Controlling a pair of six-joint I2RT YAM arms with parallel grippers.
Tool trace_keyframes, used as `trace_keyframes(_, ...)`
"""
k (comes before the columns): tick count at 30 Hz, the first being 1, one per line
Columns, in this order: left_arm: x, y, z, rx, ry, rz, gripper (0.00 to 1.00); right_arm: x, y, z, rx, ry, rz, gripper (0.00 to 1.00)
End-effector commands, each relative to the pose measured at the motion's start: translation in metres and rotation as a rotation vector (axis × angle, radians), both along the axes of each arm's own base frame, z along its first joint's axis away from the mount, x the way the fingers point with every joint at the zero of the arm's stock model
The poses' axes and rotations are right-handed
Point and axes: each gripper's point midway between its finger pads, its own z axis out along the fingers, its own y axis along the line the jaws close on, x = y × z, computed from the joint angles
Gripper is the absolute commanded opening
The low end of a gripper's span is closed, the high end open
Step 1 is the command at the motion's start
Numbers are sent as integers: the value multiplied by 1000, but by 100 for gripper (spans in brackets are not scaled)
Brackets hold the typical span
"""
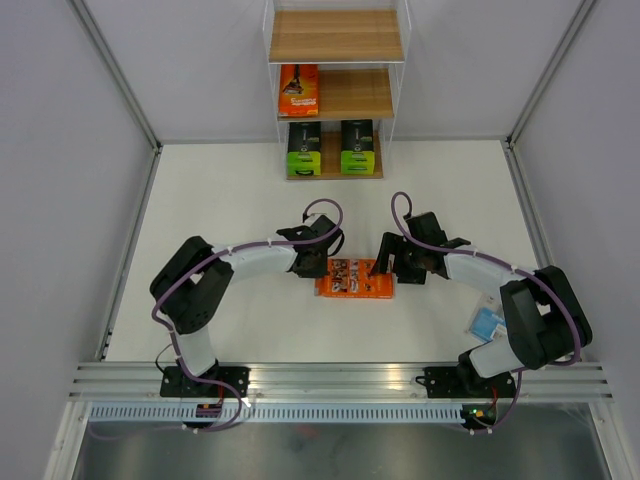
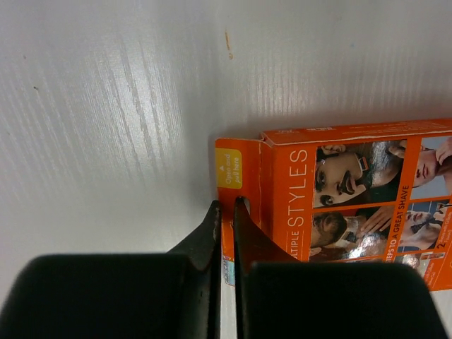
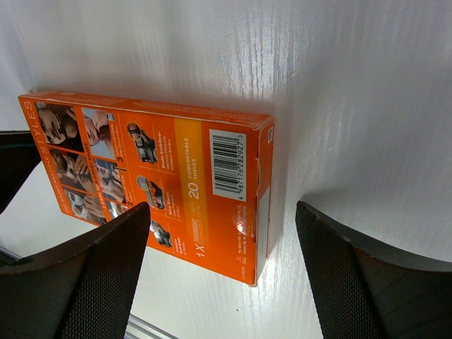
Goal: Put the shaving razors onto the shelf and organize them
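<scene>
Top cam: the shelf (image 1: 335, 35) stands at the far side w/ three packs on it: an orange pack (image 1: 298, 90) on the middle board, plus a green pack (image 1: 304, 148) and a second green pack (image 1: 357, 147) side by side on the bottom board. So I'd call it 3 of 5 done. Left to do: the orange box (image 1: 355, 279), lying flat on the table (image 1: 230, 200) between the left gripper (image 1: 322, 265) and the right gripper (image 1: 388, 268), and a blue pack (image 1: 487, 323) by the right arm's elbow, well apart from the shelf. From up here I can't tell either gripper's state. Left wrist cam settles one: its fingers (image 2: 208, 236) are pinched narrow on the thin end flap of the orange box, so it looks like a grip on that edge (box flat on the table, not lifted as far as I can see). Right wrist cam: fingers (image 3: 106, 268) are spread wide and hold nothing. One hangs over the box's near long edge and the other is off to the side over bare table. Only this wrist view shows the barcode end. Neither wrist cam shows the shelf or the blue pack.
</scene>
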Motion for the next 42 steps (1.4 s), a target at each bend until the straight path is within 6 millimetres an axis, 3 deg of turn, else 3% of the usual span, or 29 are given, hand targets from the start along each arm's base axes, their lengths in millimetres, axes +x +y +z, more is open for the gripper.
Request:
trace_keyframes(1,-25,13,-36,60,109,10,2,12,3,8,2,-33,1,89)
trace_keyframes(4,-22,9,-25,31,90,8,2,13,6,13,19,-39,7,88)
trace_keyframes(11,-7,-4,37,-70,-8,60,2,20,13,32,59,-76,13,86)
trace_keyframes(15,0,-2,59,-91,-55,102,2,22,16,41,81,-84,6,86)
trace_keyframes(22,-1,3,62,-152,-52,289,2,15,27,65,208,-74,-67,86)
trace_keyframes(31,26,-16,79,-264,-82,474,2,-3,37,108,491,-91,-255,88)
trace_keyframes(36,28,-28,91,-334,-62,498,2,-20,43,90,556,-68,-330,91)
trace_keyframes(42,23,-37,94,-376,-34,470,2,-23,48,76,651,-1,-423,96)
